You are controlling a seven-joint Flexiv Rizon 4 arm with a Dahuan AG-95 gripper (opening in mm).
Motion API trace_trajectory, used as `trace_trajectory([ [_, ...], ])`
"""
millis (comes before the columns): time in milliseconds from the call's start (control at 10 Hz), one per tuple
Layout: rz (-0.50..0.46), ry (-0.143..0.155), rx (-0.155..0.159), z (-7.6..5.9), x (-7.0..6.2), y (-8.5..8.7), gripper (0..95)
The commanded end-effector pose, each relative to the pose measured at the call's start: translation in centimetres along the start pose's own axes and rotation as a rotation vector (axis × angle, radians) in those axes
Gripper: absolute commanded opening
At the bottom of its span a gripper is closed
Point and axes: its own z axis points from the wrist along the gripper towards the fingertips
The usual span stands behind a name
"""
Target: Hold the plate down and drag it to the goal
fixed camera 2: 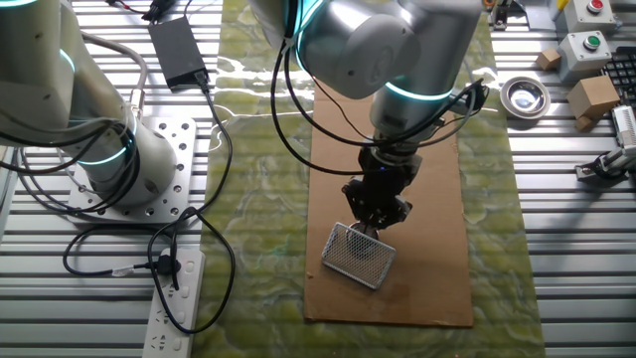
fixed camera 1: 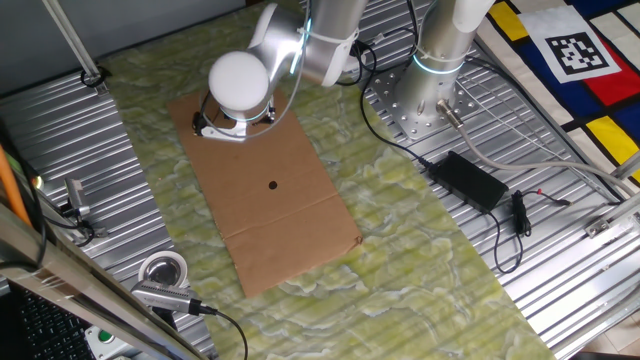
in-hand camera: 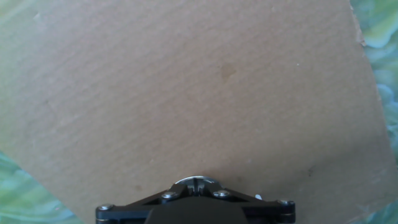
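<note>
The plate (in-hand camera: 195,182) lies on the cardboard sheet (in-hand camera: 186,93) (under the fingers (in-hand camera: 214,194)), near one end.

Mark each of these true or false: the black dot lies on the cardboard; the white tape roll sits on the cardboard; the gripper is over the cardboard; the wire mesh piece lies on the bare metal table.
1. The black dot lies on the cardboard. True.
2. The white tape roll sits on the cardboard. False: it is off the cardboard, near one of its corners.
3. The gripper is over the cardboard. True.
4. The wire mesh piece lies on the bare metal table. False: it lies on the cardboard, right by the gripper.
</note>
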Motion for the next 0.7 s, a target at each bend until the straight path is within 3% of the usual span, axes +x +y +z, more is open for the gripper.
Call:
trace_trajectory([
  [100, -0.002, 0.002, 0.002, 0.06, 0.0, 0.04, 0.0],
  [700, -0.013, 0.009, 0.013, 0.37, 0.42, 0.08, 0.0],
])
